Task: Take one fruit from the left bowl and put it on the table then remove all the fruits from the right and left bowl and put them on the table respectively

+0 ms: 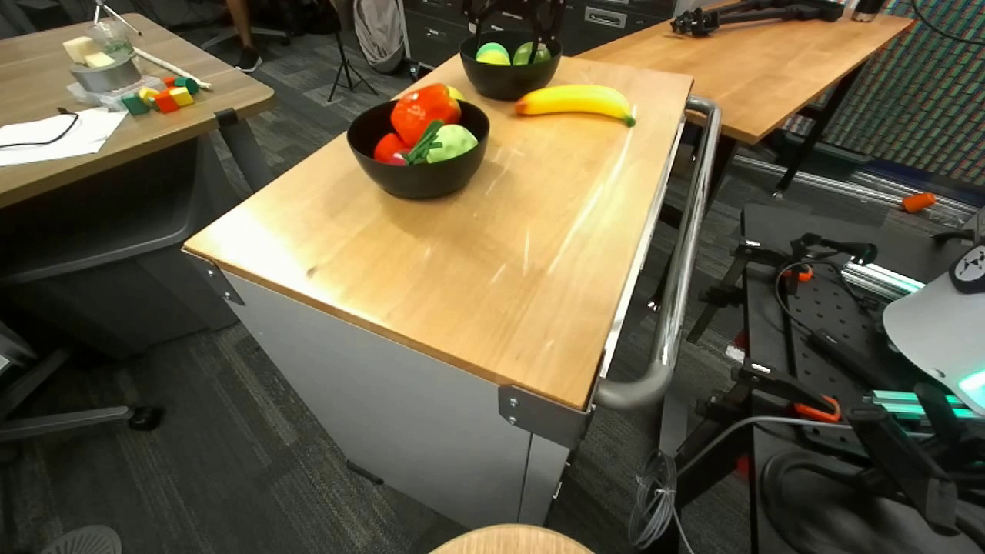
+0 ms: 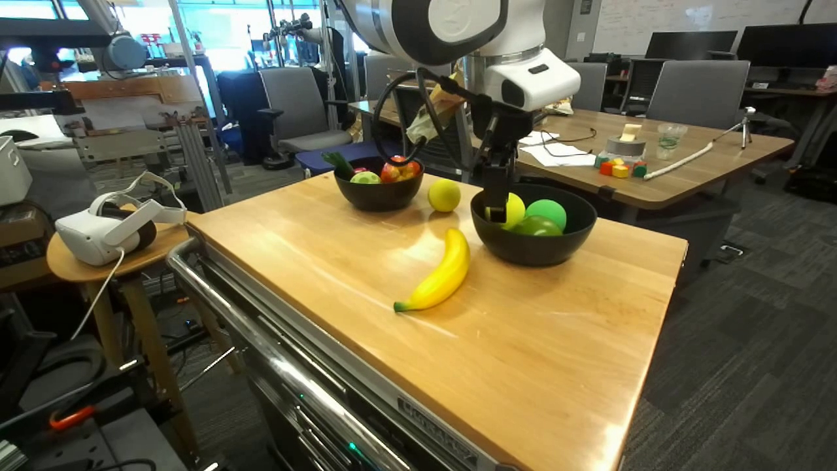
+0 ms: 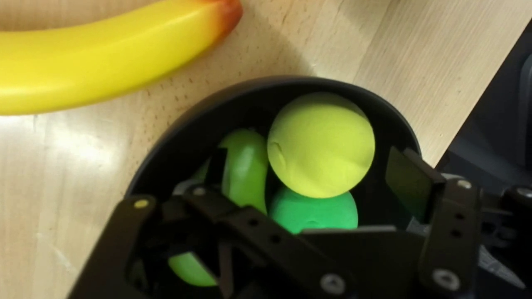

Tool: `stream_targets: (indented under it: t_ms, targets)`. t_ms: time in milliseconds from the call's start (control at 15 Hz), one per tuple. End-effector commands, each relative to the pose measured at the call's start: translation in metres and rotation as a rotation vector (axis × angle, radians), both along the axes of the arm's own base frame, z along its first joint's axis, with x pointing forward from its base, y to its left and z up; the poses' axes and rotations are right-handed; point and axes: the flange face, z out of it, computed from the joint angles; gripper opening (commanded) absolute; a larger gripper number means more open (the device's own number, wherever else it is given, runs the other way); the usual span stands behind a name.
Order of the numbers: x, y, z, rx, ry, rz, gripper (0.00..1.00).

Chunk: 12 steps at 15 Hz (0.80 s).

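Places taken from the ball bowl. Two black bowls in all; pepper bowl lies past the one loose ball, which is yellow and sits on the table between the two. One banana, just beside the ball bowl, not touching. Inside the ball bowl, three items seen: one yellow ball, one green ball, one longish green fruit. Pepper bowl: several items overlapping, exact count uncertain; one red-orange pepper clear. In an exterior view the pepper mostly hides the loose ball, and the top edge cuts off the gripper. Gripper at the ball bowl, released, fingers spread; yellow ball lies between them. One finger partly covers the green fruit; contact there, cannot tell
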Motion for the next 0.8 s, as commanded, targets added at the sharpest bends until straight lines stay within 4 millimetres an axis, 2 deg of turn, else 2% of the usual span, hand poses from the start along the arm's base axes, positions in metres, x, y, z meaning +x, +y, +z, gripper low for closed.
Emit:
stream_targets:
  t_ms: [0,133,200,400,467,733]
  targets:
    - [0.013,-0.005,-0.008,0.009,-0.027,-0.031,0.94]
    - [0.012,-0.007,-0.016,0.007,-0.015,-0.039,0.85]
    - [0.012,-0.008,-0.019,0.007,-0.01,-0.044,0.69]
    - [0.009,-0.013,-0.022,0.008,-0.003,-0.064,0.42]
    - [0.008,-0.016,-0.021,0.007,-0.005,-0.072,0.36]
    - [0.002,-0.023,-0.011,-0.017,-0.024,-0.078,0.29]
